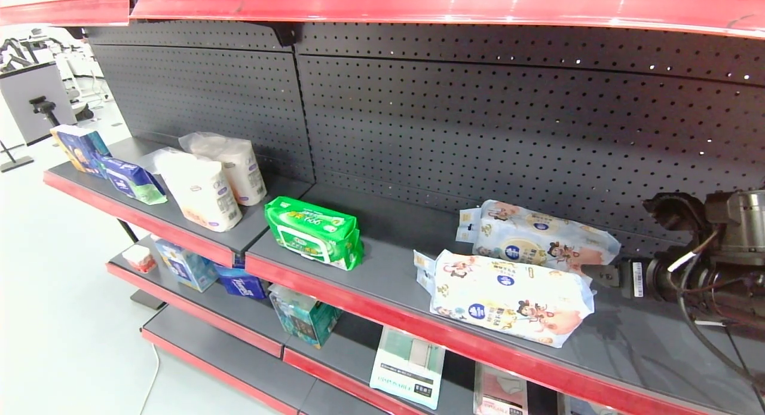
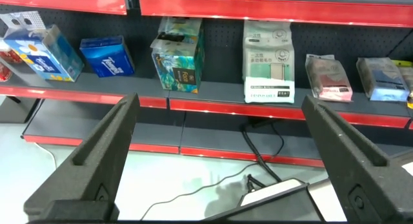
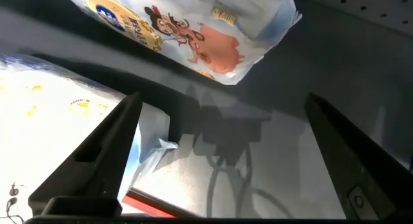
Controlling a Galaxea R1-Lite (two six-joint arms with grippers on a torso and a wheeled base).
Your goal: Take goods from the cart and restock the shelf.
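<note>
My right gripper spread, empty, on shelf. Front pack lies just left of it (long axis along edge), right arm nearer. Left gripper spread, empty.

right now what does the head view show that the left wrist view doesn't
Head view: the upper shelf with a green wipes pack, cartoon-print packs and wrapped paper rolls. Left wrist view: the left gripper, fingers open, and a black cable on the floor. Both: the lower shelf with its teal box, blue tissue pack and white-and-green pack.
</note>
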